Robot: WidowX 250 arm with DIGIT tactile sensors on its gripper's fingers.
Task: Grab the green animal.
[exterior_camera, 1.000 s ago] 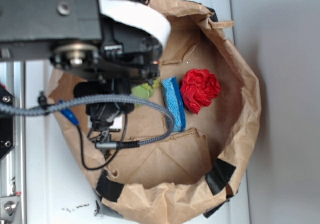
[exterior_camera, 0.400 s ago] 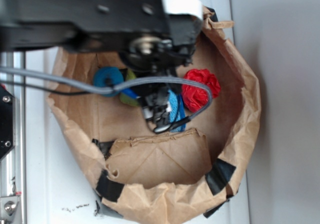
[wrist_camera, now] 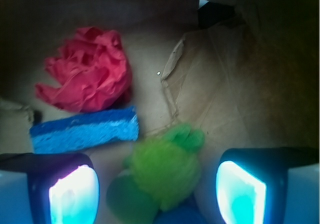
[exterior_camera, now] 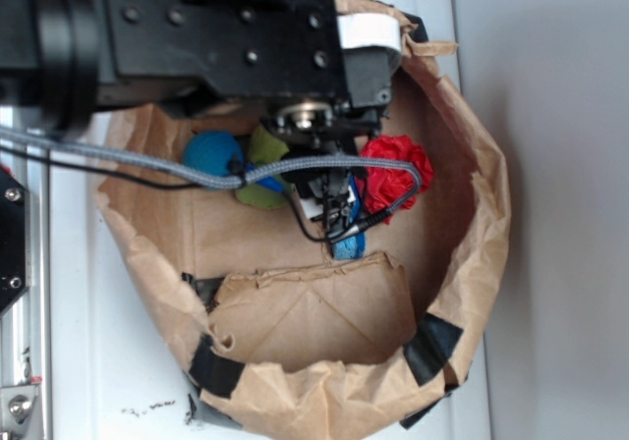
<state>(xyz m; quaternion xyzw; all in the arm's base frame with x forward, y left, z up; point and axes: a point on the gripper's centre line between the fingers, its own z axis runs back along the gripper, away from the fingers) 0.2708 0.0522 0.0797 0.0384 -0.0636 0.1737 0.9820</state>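
The claw hangs spread wide, empty, with the green animal between its fingers, just below. Drop straight down; avoid the sponge beyond the left finger.

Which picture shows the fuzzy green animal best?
The wrist view. There the green animal lies almost whole between the open gripper's fingers, beside the blue sponge. In the exterior view, the arm and cable cover much of it, so only green patches show.

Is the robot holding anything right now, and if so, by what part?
Nothing is held. The gripper hangs open above the green animal, with one of its jaws at each side, not touching.
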